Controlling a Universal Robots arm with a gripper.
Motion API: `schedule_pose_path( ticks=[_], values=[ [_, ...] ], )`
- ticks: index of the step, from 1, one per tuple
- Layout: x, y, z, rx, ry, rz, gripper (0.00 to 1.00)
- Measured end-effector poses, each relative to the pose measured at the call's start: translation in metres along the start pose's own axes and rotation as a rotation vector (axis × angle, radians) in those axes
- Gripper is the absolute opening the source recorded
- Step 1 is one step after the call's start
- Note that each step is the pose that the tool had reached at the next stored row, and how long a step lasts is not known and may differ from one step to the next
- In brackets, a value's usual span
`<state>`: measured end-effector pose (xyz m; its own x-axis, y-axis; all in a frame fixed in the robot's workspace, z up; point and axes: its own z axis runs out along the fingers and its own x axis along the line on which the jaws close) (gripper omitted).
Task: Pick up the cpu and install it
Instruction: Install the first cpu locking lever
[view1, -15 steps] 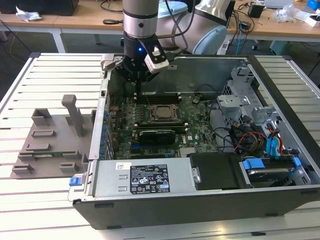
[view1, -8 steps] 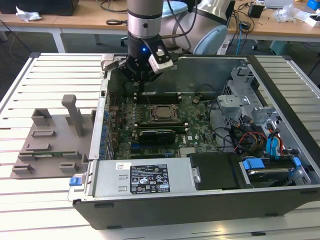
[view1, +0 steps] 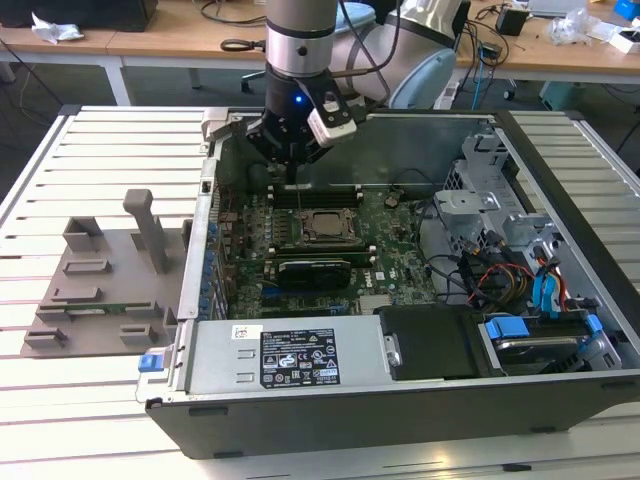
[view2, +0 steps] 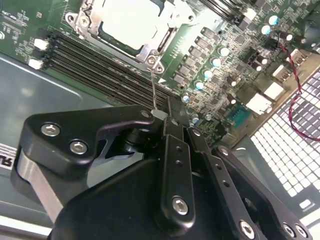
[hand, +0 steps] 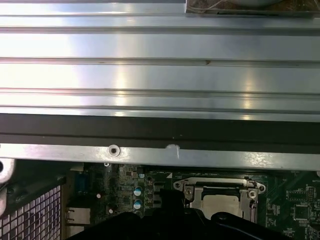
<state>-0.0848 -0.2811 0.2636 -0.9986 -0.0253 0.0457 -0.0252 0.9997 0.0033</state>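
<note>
1. In the exterior view, the black two-fingered pincer (view1: 291, 172) is hanging fingers-down inside the open grey metal computer case (view1: 400, 415), which is sitting on the slatted aluminium desk (view1: 100, 150). Near it, the small flat square cpu with a pale silver-grey metal top (view1: 322, 226) is lying in the board's socket, seemingly seated.
2. In the second wrist view, the pincer (view2: 162, 117) is pressed together, apparently pinching the end of a thin silver wire lever (view2: 153, 85) that is rising from the corner of the dark metal-edged socket frame (view2: 172, 25), probably to work the latch. The cpu (view2: 131, 22) is lying flat, top upward, with its edges running parallel to the long black memory slots (view2: 90, 62).
3. In the first wrist view, the cpu (hand: 222, 204) is sitting squared inside the socket frame (hand: 220, 186). Being nearly square, it is showing no clear long axis.
</note>
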Motion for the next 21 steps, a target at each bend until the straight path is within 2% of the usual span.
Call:
schedule_pose_path(
  ticks=[7,17,21],
  values=[
    [-0.0063,-0.0002,-0.0003,0.0000,0.0001,0.000,0.11],
    [-0.0188,-0.0005,-0.0008,0.0000,0.0015,0.000,0.11],
    [-0.0196,-0.0005,-0.0008,-0.0001,0.0015,0.000,0.11]
  ],
)
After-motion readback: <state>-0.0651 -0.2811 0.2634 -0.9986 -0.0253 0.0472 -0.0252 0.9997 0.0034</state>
